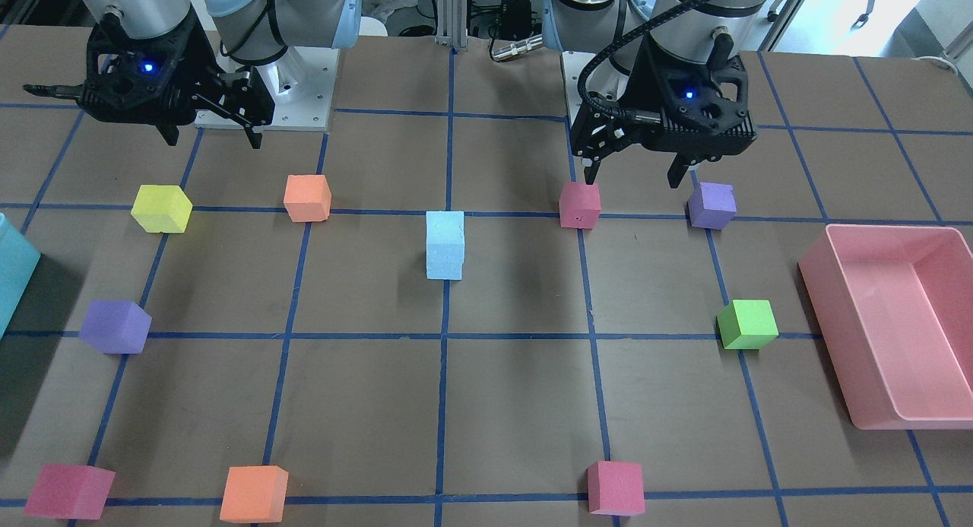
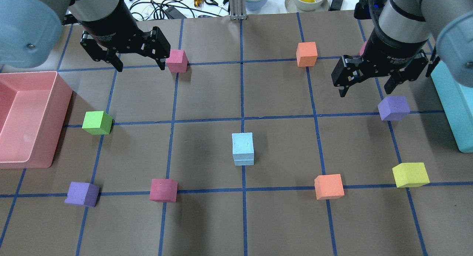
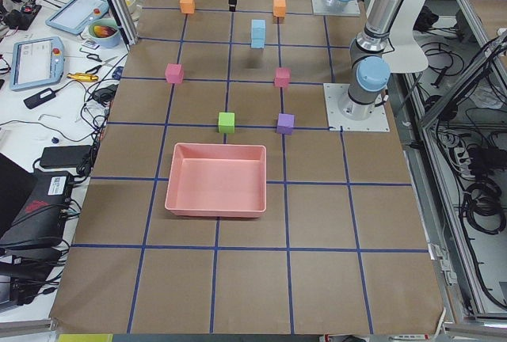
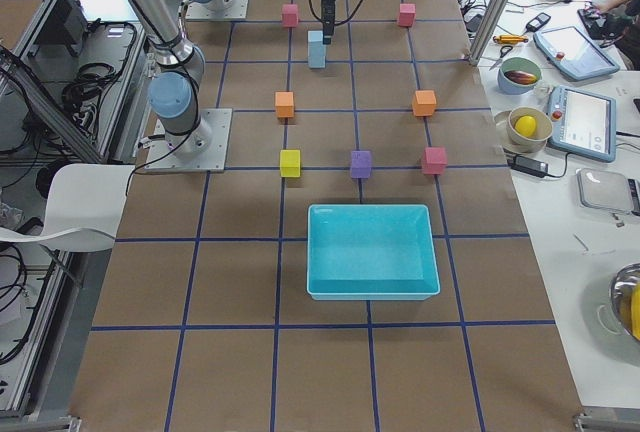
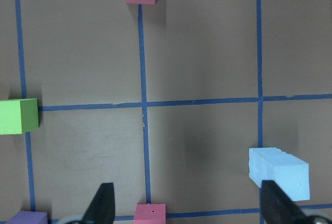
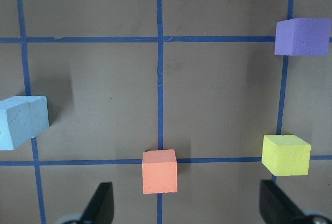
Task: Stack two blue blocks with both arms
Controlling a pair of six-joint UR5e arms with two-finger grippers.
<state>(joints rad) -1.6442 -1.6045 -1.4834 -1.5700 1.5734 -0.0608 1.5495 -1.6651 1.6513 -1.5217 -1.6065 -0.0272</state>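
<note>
The two blue blocks [image 2: 242,149] stand stacked one on the other at the table's middle, on a blue grid line; the stack also shows in the front view [image 1: 445,246]. My left gripper [image 2: 141,68] hangs open and empty above the table, far back-left of the stack, beside a pink cube [image 2: 176,60]. My right gripper [image 2: 365,93] hangs open and empty to the back-right of the stack, near a purple cube [image 2: 394,108]. The left wrist view shows the stack [image 5: 278,173] at lower right. The right wrist view shows it [image 6: 21,122] at the left edge.
A pink bin [image 2: 61,112] sits at the left edge and a teal bin [image 2: 452,108] at the right edge. Green [image 2: 97,122], yellow [image 2: 410,174], orange [image 2: 329,186], pink [image 2: 163,190] and purple [image 2: 82,194] cubes lie scattered around the stack.
</note>
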